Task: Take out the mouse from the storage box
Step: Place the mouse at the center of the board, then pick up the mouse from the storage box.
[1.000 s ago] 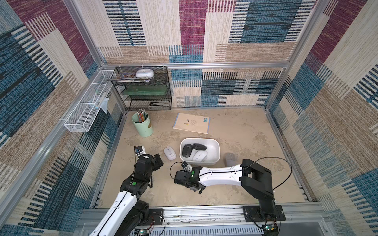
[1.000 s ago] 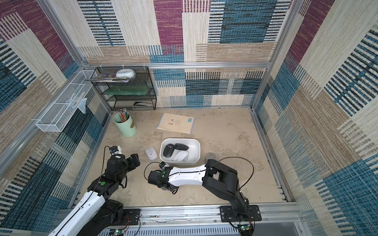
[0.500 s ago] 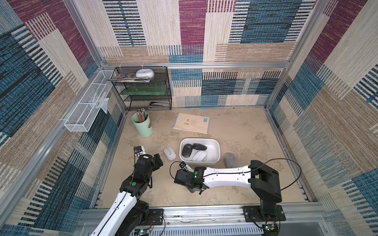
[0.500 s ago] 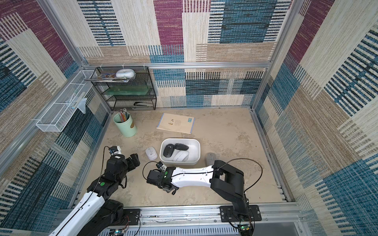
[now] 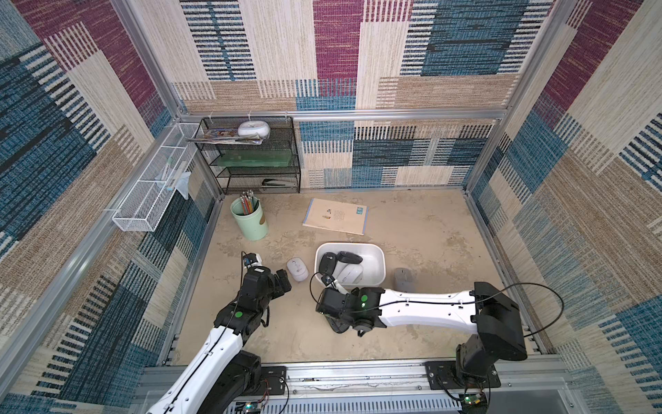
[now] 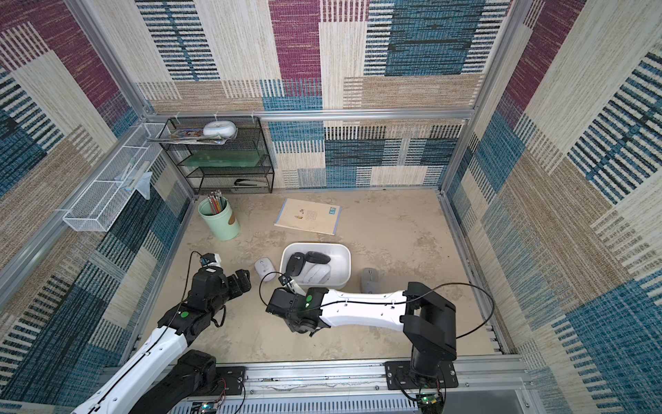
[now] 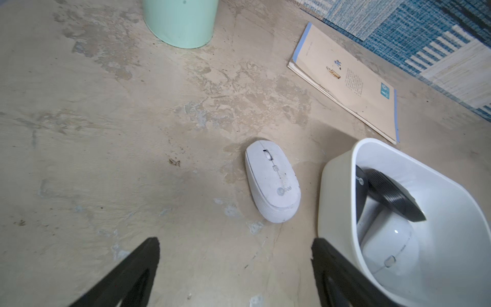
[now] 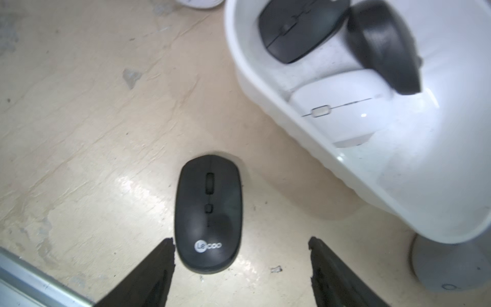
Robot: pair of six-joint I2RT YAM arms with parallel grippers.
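The white storage box sits mid-floor with two black mice and a white mouse in it. A black mouse lies flat on the floor just in front of the box. My right gripper is open over its rear end, one finger close beside it, gripping nothing. In both top views the right wrist hides most of this mouse. My left gripper is open and empty, short of a white mouse lying left of the box.
A grey mouse lies right of the box. A green pencil cup and a booklet sit farther back. A black mesh rack stands in the back left corner, a white wire basket hangs on the left wall.
My right gripper has opened and let go of the black mouse, which now rests on the floor. The right arm rose a little. The left arm has moved slightly.
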